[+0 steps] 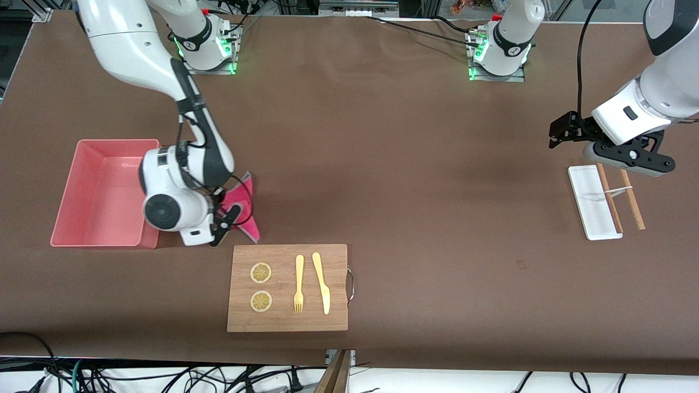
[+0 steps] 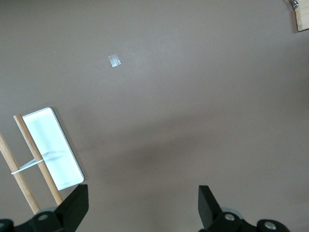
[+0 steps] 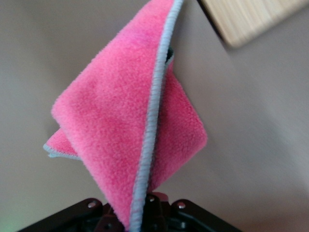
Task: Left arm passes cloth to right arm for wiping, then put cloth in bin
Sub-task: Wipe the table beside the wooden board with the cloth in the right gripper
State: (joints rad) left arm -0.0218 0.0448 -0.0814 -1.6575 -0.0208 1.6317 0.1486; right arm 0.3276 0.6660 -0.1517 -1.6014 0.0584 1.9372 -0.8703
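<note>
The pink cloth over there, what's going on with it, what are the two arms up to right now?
The right gripper is shut on the cloth, holding it up between the bin and the wooden board, which carries two lemon slices, a fork and a knife. The cloth is not yet in the bin. The left gripper is open and holds nothing; that arm waits over the white tray and chopsticks at its own end of the table.
</note>
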